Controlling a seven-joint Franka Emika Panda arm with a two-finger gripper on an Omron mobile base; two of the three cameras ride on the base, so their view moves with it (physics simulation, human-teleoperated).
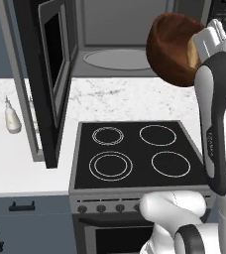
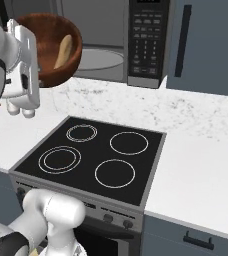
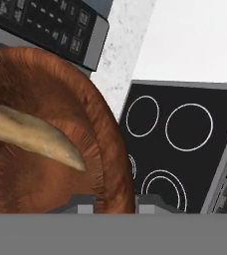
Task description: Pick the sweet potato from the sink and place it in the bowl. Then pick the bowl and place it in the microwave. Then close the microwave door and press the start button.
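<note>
Bowl (image 2: 43, 47) rim between jaws, sweet potato (image 2: 62, 51) inside, before open microwave (image 1: 120, 39)

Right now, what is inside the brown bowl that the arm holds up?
Inside the bowl lies the sweet potato, pale and long, leaning against the inner wall. The bowl's near wall hides the bottom in the right base view. The pincer grips its rim.

Bowl (image 2: 46, 47) (sweet potato (image 2: 62, 51) inside) held aloft before the microwave (image 2: 136, 45).

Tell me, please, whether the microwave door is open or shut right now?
Open: the microwave door swings out to the left, exposing the grey cavity and turntable.
</note>
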